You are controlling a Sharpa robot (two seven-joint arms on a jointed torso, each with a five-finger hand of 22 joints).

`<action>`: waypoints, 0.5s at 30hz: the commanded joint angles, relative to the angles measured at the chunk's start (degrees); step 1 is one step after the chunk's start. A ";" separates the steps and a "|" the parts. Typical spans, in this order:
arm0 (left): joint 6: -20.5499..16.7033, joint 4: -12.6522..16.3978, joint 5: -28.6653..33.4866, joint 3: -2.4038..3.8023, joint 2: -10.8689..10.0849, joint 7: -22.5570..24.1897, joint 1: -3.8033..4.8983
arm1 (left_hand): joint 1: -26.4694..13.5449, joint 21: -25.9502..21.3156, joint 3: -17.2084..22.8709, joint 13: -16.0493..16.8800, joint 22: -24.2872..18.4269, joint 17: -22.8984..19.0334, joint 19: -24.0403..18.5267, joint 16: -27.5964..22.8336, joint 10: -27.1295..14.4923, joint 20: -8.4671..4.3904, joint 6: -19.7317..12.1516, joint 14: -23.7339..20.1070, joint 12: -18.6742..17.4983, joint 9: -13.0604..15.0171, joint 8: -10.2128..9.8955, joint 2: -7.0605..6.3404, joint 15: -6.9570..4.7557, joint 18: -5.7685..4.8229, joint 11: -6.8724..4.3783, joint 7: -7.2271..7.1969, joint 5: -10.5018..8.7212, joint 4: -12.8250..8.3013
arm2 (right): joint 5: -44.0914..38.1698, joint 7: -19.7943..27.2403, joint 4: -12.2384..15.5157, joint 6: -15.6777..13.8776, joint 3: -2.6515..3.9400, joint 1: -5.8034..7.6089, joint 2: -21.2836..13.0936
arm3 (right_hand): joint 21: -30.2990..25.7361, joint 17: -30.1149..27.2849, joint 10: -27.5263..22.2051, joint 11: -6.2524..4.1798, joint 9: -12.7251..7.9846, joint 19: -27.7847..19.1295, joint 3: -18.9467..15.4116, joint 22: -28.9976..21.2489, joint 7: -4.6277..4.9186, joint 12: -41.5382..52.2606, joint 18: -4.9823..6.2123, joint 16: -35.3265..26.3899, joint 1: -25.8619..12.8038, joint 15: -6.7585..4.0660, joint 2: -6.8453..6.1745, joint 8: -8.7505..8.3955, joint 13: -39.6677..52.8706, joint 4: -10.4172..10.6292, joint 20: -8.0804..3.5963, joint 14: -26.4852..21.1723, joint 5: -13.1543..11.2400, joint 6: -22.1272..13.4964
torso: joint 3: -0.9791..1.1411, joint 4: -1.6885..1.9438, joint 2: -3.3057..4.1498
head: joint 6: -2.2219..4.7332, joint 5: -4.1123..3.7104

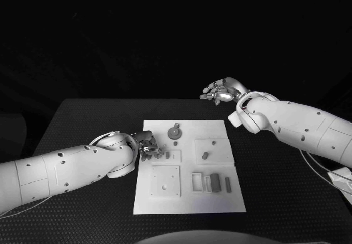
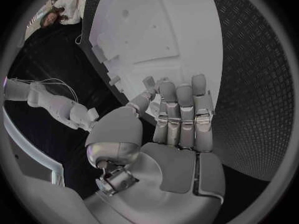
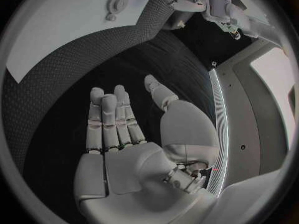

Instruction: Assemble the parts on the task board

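The white board point(image 1: 187, 168) lies flat in the middle of the black table point(image 1: 81, 117), with small grey parts on it: a round toothed wheel point(image 1: 174, 132) near its far edge, a short peg point(image 1: 168, 154) just in from its left edge, and upright blocks point(image 1: 213, 182) toward the near right.

The left hand point(image 1: 144, 144) sits over the board's left edge, right beside the peg. Its fingers seem curled around something small, but I cannot tell whether it really holds anything.

The right hand point(image 1: 221, 91) hangs well off the board, past its far right corner, its fingers loosely bent and holding nothing.

The risk, as I see it, is on the left: a slightly off reach could knock the peg flat or nudge the board.
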 commanded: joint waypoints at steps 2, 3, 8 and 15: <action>3.68 -0.23 -0.66 -0.48 0.20 -1.36 -0.66 | 0.63 0.07 0.77 0.17 0.89 -0.08 0.29 -0.24 1.33 -0.25 0.59 0.39 -0.26 -0.10 -0.20 0.42 -0.10 0.49 -1.34 -0.02 2.19 -0.58 | -0.22 0.27 0.02 0.94 0.03 -0.05 0.01 | -0.25 -0.09 -0.40 0.15 -0.09 -0.02 -0.34 0.06 0.40 0.33 0.85 -0.07 -0.69 -0.37 0.01 -0.07 -0.07 0.13 0.28 0.08 0.21 -0.12 | 0.04 -0.03 0.02 | -0.11 -0.05; 3.99 -0.20 -0.66 -0.48 0.23 -1.39 -0.66 | 0.62 0.07 0.77 0.18 0.90 -0.08 0.30 -0.24 1.34 -0.25 0.60 0.40 -0.27 -0.10 -0.20 0.42 -0.10 0.49 -1.35 -0.03 2.27 -0.59 | -0.22 0.27 0.02 0.94 0.03 -0.06 0.00 | -0.25 -0.09 -0.40 0.15 -0.10 -0.02 -0.34 0.06 0.40 0.33 0.85 -0.07 -0.69 -0.37 0.01 -0.07 -0.07 0.14 0.28 0.08 0.21 -0.12 | 0.03 0.00 0.01 | -0.12 -0.06; 4.58 0.00 -1.09 -0.48 0.24 -1.51 -0.66 | 0.60 0.08 0.76 0.25 0.93 -0.05 0.36 -0.19 1.42 -0.27 0.67 0.45 -0.23 -0.09 -0.19 0.34 -0.11 0.51 -1.38 -0.05 2.60 -0.63 | -0.21 0.26 0.06 1.05 0.03 -0.11 -0.09 | -0.26 -0.09 -0.41 0.15 -0.10 -0.02 -0.34 0.06 0.40 0.35 0.85 -0.07 -0.70 -0.37 0.02 -0.07 -0.10 0.14 0.28 0.08 0.21 -0.12 | 0.00 0.03 -0.03 | -0.23 -0.20; 4.19 -0.26 -1.91 -0.48 0.09 -1.83 -0.66 | 0.63 0.09 0.77 0.28 0.94 -0.05 0.37 -0.17 1.42 -0.28 0.67 0.46 -0.24 -0.09 -0.20 0.29 -0.12 0.52 -1.38 -0.06 2.69 -0.66 | -0.21 0.26 0.08 1.02 0.03 -0.13 -0.15 | -0.26 -0.09 -0.42 0.15 -0.10 -0.03 -0.35 0.06 0.40 0.37 0.85 -0.07 -0.71 -0.37 0.01 -0.07 -0.13 0.14 0.28 0.08 0.21 -0.13 | -0.03 0.11 -0.08 | -0.22 -0.23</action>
